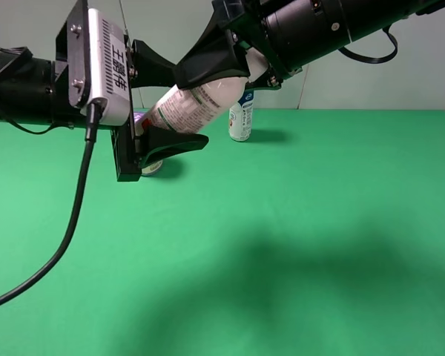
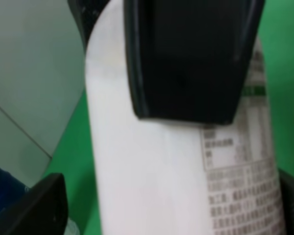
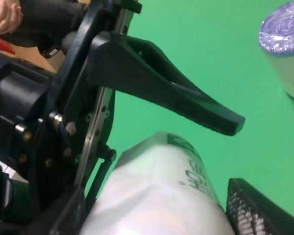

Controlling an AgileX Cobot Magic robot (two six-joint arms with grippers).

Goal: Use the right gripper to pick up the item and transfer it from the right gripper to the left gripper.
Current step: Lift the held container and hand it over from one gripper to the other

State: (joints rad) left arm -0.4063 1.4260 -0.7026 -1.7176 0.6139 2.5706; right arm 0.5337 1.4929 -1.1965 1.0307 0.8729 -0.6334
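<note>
The item, a white bottle (image 1: pixel 189 104) with a printed label, hangs tilted above the green table. My right gripper (image 1: pixel 237 74) is shut on its cap end from the upper right. My left gripper (image 1: pixel 193 106), the one with the white module, comes from the left with its jaws on either side of the bottle's body. The lower jaw lies against the underside. In the left wrist view the bottle (image 2: pixel 152 171) fills the frame, and green shows between it and one left finger (image 2: pixel 39 205). The right wrist view also shows a gap between the bottle (image 3: pixel 161 196) and a left finger (image 3: pixel 176 98).
A slim blue-capped bottle (image 1: pixel 240 119) stands at the back of the green table (image 1: pixel 319 245). A purple-lidded can (image 1: pixel 150 165) sits behind the left gripper and also shows in the right wrist view (image 3: pixel 284 39). A thick black cable (image 1: pixel 67 230) hangs from the left arm.
</note>
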